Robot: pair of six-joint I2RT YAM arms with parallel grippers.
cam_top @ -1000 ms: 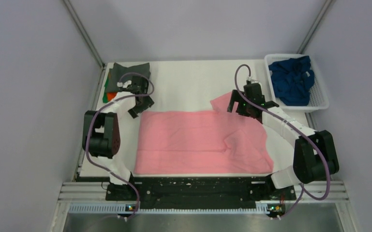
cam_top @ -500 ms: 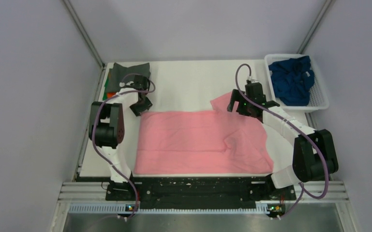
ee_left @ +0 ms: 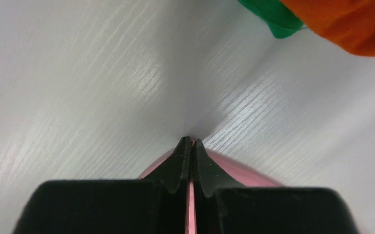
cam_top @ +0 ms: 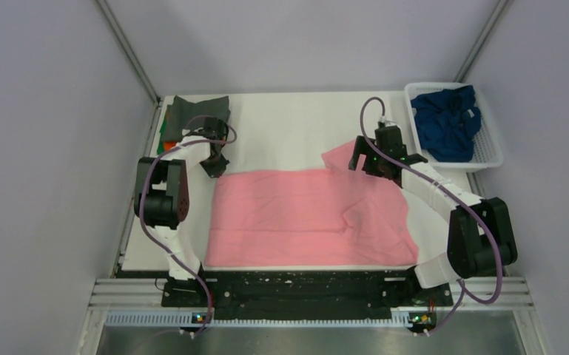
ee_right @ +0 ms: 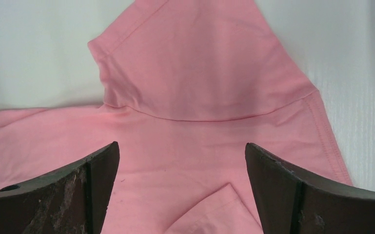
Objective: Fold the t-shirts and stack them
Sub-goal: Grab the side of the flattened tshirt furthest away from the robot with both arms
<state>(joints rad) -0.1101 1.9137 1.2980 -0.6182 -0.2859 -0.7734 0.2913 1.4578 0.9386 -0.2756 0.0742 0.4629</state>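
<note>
- The left gripper (cam_top: 215, 166) sits at the far left corner of the pink t-shirt (cam_top: 303, 218). In its wrist view the two black fingers (ee_left: 181, 161) are pressed together, with a strip of pink cloth pinched between them and the tips down on the table.
- The right gripper (cam_top: 370, 161) hangs over the far right part of the pink t-shirt. Its jaws are spread wide and hold nothing. The sleeve and its seam lie below and between the fingers (ee_right: 97, 180), not touching them.
- The white table (cam_top: 288, 126) carries everything.
- The pink t-shirt lies spread flat, with a few creases toward its right side and one sleeve sticking out at the far right corner.
- The white basket (cam_top: 491, 158) stands beyond the pink t-shirt's right edge, apart from it.
- The navy blue t-shirt (cam_top: 450, 122) is bunched up inside the basket.
- The dark grey t-shirt (cam_top: 201, 107) lies folded just beyond the pink t-shirt's far left corner.
- The orange t-shirt (ee_left: 351, 24) and green t-shirt (ee_left: 273, 17) peek out near that same corner, with the orange one over the green.
</note>
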